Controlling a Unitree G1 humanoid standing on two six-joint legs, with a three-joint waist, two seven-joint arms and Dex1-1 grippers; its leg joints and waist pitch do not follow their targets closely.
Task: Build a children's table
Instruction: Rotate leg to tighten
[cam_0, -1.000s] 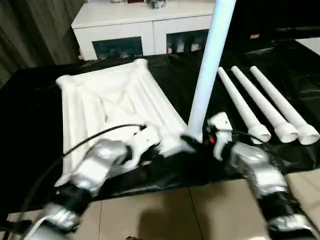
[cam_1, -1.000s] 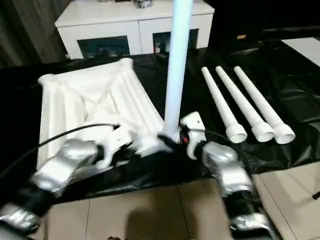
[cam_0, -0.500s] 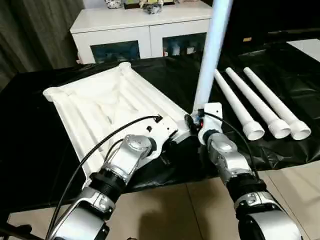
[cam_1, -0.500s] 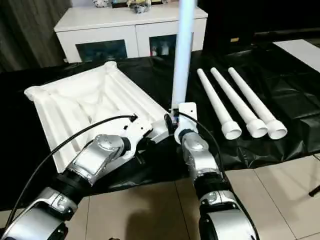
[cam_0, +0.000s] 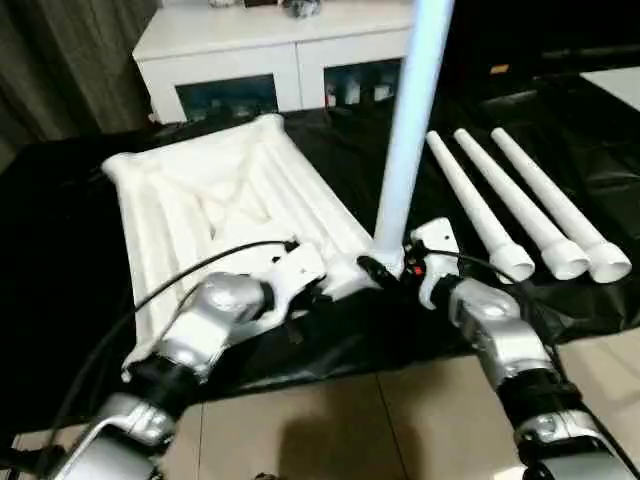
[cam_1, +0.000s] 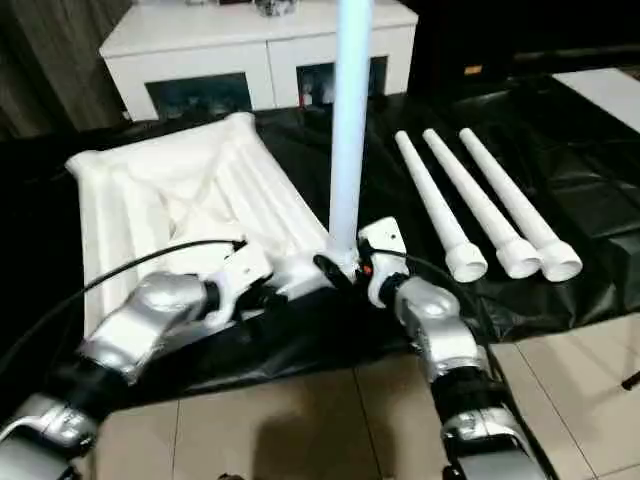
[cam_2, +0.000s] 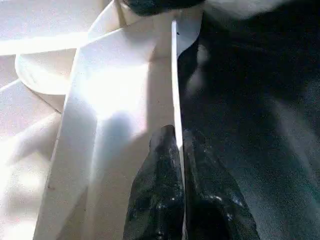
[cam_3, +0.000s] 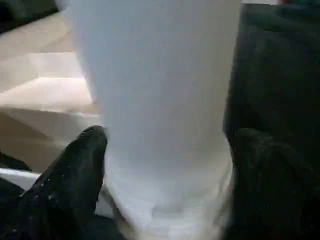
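Lying upside down on the black-covered worktop (cam_0: 60, 230), the white table top (cam_0: 215, 215) is seen with its ribbed underside facing up, toward the left of the scene. Its near rim is pinched by the left claw (cam_2: 179, 145), whose two black fingers (cam_2: 157, 190) are pressed together on the thin plastic edge. Behind the worktop, a white cabinet (cam_0: 290, 55) with glass doors is seen against the wall.

At the near right corner of the table top, one leg (cam_0: 405, 140) is stood upright in its socket, rising out of the top of the picture. The base of this leg is flanked by the right claw (cam_3: 165, 145), whose fingers (cam_3: 75, 170) are spread wide, one on each side; whether they press on the leg cannot be told.

Further right, three loose legs (cam_0: 525, 205) are laid side by side on the black cover, their wide ends toward the robot, well apart from the table top. A tiled floor (cam_0: 400, 420) is visible below the worktop's near edge.
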